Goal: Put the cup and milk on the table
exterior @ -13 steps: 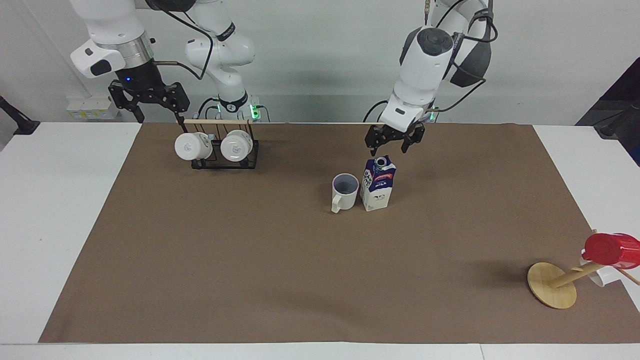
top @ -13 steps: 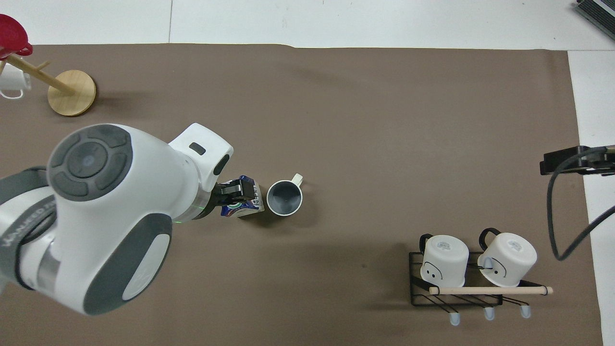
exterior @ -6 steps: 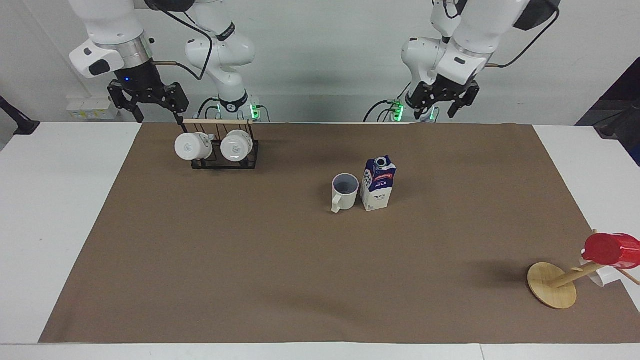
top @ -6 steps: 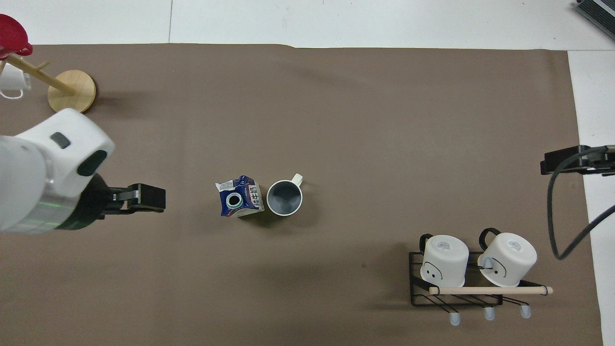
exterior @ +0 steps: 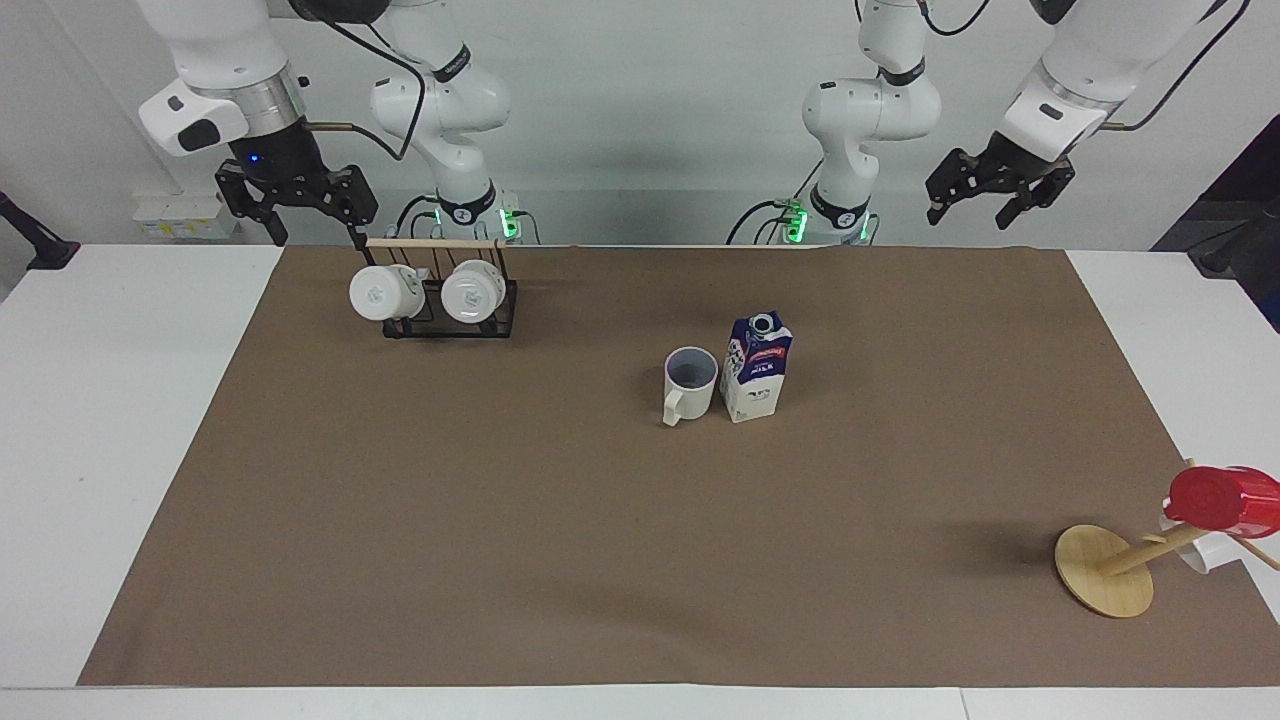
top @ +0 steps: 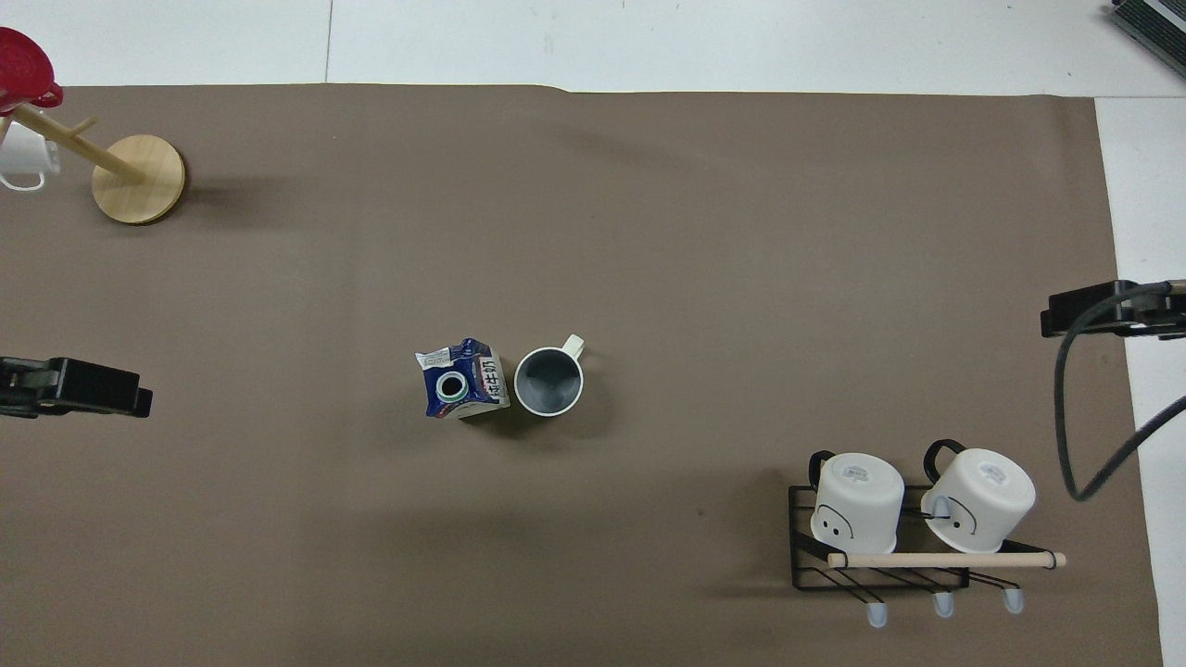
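Since the earlier frame I withdrew the left hand [exterior: 998, 196], jaws wide and empty, from above the milk [exterior: 756, 368]. Right hand [exterior: 298, 204] waited wide. Milk stood upright touching the cup [exterior: 689, 384] mid-desk [exterior: 120, 400]; placement looked complete.

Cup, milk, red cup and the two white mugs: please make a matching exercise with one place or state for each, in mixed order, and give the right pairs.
Things:
1. cup
2. milk
3. red cup
4. two white mugs

Places or states:
A. hang on the black wire rack near the right arm's base
B. stands upright on the brown mat, round cap on top
C. sits on the tilted wooden stand, at the left arm's end
D. stands upright with bluish-grey inside showing, handle turned away from the robots

Pairs: 1-D, 2-B, 3-C, 4-A
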Action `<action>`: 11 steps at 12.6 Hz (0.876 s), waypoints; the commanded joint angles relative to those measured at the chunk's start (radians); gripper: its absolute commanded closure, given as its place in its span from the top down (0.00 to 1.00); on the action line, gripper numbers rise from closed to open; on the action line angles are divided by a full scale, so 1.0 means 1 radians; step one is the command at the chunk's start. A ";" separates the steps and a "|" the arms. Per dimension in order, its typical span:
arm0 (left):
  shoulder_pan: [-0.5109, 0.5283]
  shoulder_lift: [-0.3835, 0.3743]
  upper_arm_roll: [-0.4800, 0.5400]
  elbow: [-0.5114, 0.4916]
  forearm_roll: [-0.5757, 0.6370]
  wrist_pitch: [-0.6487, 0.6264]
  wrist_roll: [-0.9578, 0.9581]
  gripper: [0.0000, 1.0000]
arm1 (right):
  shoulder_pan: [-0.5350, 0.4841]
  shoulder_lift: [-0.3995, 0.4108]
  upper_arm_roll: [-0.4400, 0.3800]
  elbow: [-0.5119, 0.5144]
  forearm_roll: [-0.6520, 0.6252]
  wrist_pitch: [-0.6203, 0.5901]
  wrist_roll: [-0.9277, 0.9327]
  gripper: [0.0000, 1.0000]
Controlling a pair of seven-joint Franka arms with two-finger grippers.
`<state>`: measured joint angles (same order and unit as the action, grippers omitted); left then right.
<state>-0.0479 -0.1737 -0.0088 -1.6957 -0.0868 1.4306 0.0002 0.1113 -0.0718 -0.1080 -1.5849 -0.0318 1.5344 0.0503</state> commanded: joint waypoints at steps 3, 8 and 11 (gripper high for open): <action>0.013 0.005 -0.017 0.033 0.004 -0.018 0.004 1.00 | -0.018 -0.014 0.007 -0.018 0.047 -0.002 0.008 1.00; 0.008 0.005 -0.020 0.044 0.064 -0.018 0.003 1.00 | -0.016 -0.019 0.007 -0.026 0.039 0.001 0.005 1.00; 0.013 0.005 -0.020 0.042 0.062 -0.019 -0.002 1.00 | -0.016 -0.019 0.007 -0.026 0.041 0.001 0.006 1.00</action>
<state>-0.0449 -0.1738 -0.0210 -1.6740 -0.0446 1.4307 0.0018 0.1113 -0.0723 -0.1084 -1.5912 -0.0141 1.5340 0.0504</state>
